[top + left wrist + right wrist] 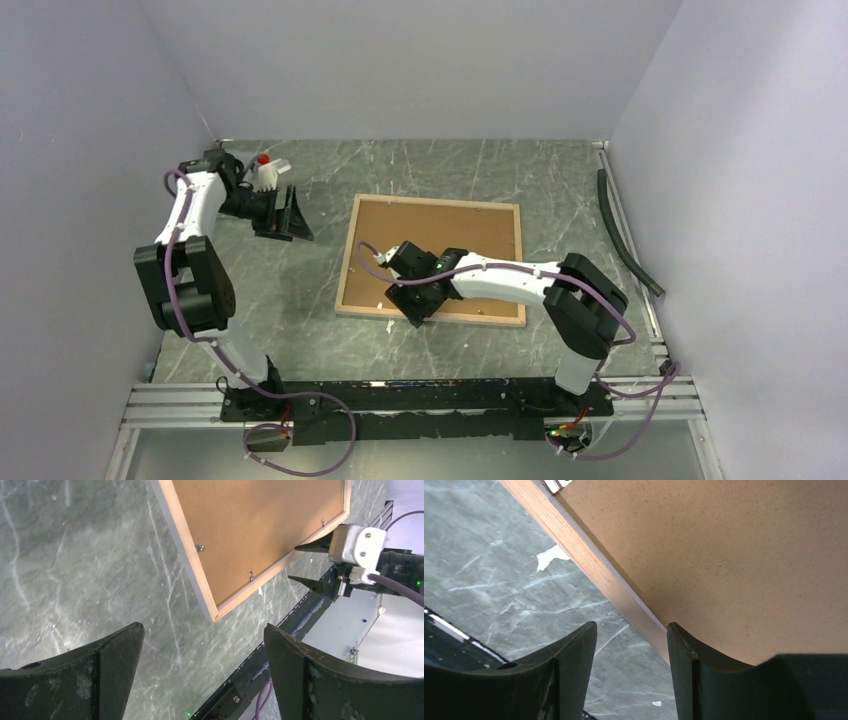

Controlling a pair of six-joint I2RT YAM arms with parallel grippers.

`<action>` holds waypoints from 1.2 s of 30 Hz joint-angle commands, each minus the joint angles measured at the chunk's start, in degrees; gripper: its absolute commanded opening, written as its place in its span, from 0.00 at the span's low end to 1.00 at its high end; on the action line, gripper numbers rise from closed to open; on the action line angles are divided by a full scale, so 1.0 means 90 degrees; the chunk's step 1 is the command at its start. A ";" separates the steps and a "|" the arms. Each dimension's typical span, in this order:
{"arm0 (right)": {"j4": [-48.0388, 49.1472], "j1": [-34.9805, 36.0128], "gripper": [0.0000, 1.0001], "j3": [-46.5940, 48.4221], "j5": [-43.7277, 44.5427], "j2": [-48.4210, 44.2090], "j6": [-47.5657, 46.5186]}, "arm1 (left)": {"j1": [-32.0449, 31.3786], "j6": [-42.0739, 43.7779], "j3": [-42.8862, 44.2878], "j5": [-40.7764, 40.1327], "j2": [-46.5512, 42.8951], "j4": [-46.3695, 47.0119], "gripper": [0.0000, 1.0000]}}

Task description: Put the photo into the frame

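Top external view showed the frame (349, 260) lying face down on the marble surface (300, 300), wooden back rim up, with the brown backing panel (440, 240) seated inside it. The photo was not visible anywhere; presumably it sat under that panel, though nothing confirmed this. The right tool (413, 310) hung at the frame's near rim, its jaws apart and straddling the wood, one finger over the panel and one over bare stone, clamped on nothing. That placing would suit steadying or pressing the edge. The left tool (288, 218) was raised well off to the far left, jaws spread wide and empty.
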 commanded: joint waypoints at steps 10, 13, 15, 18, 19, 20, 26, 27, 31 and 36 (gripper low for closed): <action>0.0470 0.0463 0.50 0.0018 0.1023 0.0313 -0.0192 | 0.0854 0.0852 0.0312 0.0592 -0.0757 -0.1169 0.95; 0.0585 0.0552 0.42 -0.0101 0.1061 0.0428 -0.0192 | 0.0928 0.0847 0.0251 0.0545 -0.0923 -0.1132 0.95; 0.0622 0.0630 0.38 -0.0135 0.1151 0.0509 -0.0192 | 0.0977 0.0894 0.0237 0.0569 -0.1010 -0.1176 0.95; 0.0678 0.0750 0.33 -0.0151 0.1237 0.0558 -0.0199 | 0.1008 0.0902 0.0278 0.0555 -0.1099 -0.1256 0.95; 0.0702 0.0776 0.29 -0.0139 0.1245 0.0568 -0.0210 | 0.1012 0.0912 0.0284 0.0566 -0.1128 -0.1278 0.95; 0.0729 0.0789 0.26 -0.0115 0.1254 0.0575 -0.0217 | 0.1015 0.0922 0.0280 0.0569 -0.1179 -0.1293 0.95; 0.0672 0.0823 0.06 0.0554 0.1149 0.0645 -0.0345 | 0.1024 0.1432 -0.0295 0.0616 -0.1798 -0.0963 0.95; 0.0578 0.0823 0.04 0.0804 0.1111 0.0668 -0.0377 | 0.1024 0.1631 -0.0526 0.0603 -0.1989 -0.0838 0.95; 0.0151 0.0816 0.00 0.1824 0.0822 0.0641 -0.0545 | 0.1024 0.2987 -0.1862 0.0612 -0.3241 -0.0350 0.95; -0.0412 0.0672 0.00 0.2952 0.0197 0.0618 -0.0484 | 0.1023 0.4863 -0.3010 0.0680 -0.4852 -0.0220 0.95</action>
